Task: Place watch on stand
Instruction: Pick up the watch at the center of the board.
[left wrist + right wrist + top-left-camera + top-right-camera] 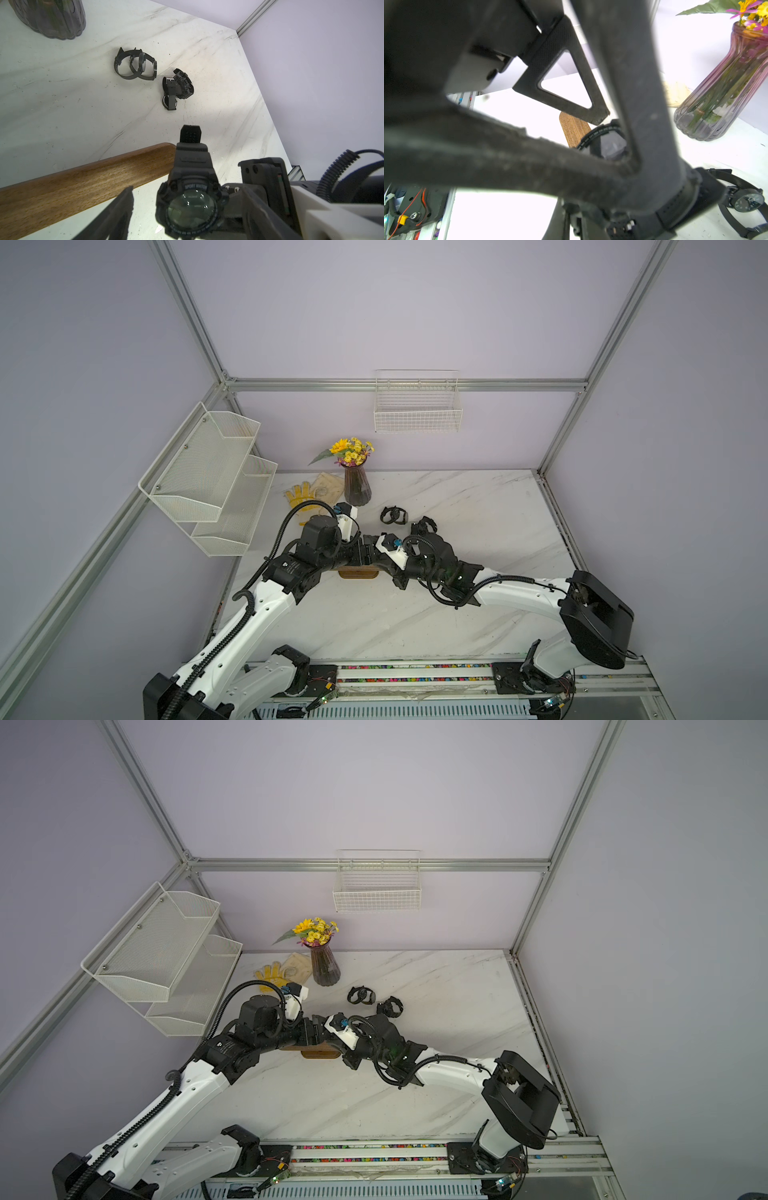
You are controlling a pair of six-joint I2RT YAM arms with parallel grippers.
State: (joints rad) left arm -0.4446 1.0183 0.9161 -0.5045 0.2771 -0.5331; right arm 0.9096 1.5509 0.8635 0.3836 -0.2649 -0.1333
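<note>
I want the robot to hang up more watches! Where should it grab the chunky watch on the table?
Probably its strap. The chunky watch lies on its side on the table, so the buckled strap seems to make a loop that opens upward. Come from above, one finger inside the loop and one outside, pinching the band opposite the bulky face.

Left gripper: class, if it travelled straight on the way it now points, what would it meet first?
Most likely the sport watch, which sits between the open jaws of the left gripper while the right gripper holds it. Depth is unclear.
</note>
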